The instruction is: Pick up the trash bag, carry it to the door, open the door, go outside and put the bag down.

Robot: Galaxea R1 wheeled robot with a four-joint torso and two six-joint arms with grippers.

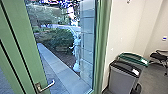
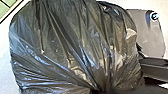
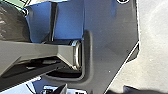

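In the left wrist view the black trash bag (image 2: pixel 75 42) looms large, its folds drawn together at my left gripper (image 2: pixel 107 90), which is shut on it. My right gripper (image 3: pixel 95 90) is open at the lower edge of the right wrist view, nothing between its fingers. The head view has the green-framed glass door (image 1: pixel 27 45) close in front, with a silver lever handle (image 1: pixel 46 86) low on its frame.
Right of the door stand a grey bin with a black lid (image 1: pixel 122 78) and one with a green lid (image 1: pixel 132 58). A dark chair (image 1: pixel 160 58) is farther right. Through the glass show paving (image 1: pixel 58 71), a hedge (image 1: pixel 56 40) and a block wall (image 1: pixel 86 42).
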